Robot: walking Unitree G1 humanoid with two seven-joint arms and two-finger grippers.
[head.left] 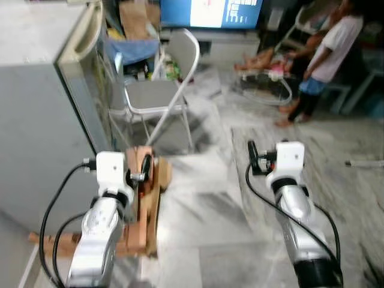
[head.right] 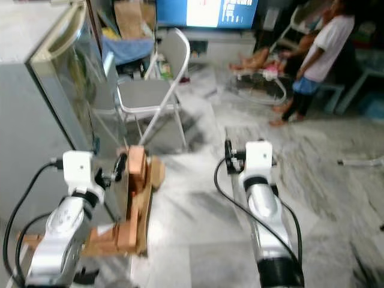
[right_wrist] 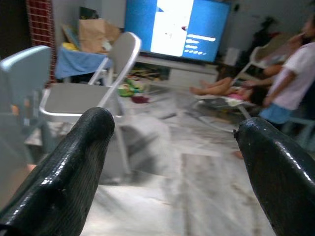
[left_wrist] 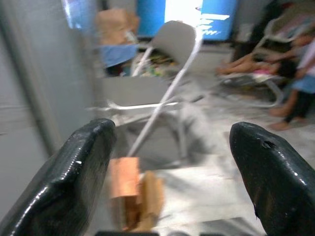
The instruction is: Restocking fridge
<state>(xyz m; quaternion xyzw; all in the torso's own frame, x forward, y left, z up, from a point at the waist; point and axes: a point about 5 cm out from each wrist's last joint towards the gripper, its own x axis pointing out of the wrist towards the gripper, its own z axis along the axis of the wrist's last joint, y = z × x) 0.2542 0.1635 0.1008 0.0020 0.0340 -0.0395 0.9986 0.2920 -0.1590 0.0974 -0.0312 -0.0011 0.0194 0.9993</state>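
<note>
a blurred indoor scene looking down over two silver robot arms held out above a pale marble floor. on the left stands a grey fridge, its door shut; what sits on the shelves is out of sight. at the foot of the fridge, near the left arm, is a low wooden stand made of stacked blocks.

the left gripper is raised just beside the wooden stand, its two black fingers spread wide apart with nothing between them. the right gripper hovers over bare floor to the right, well apart from the fridge, its fingers also spread wide and holding nothing.

farther back, a grey folding chair stands beside the fridge. behind it are a brown paper bag on something blue (contents cannot be made out) and a bright blue screen. at the far right a person in a white shirt stands near a low reclining seat.
</note>
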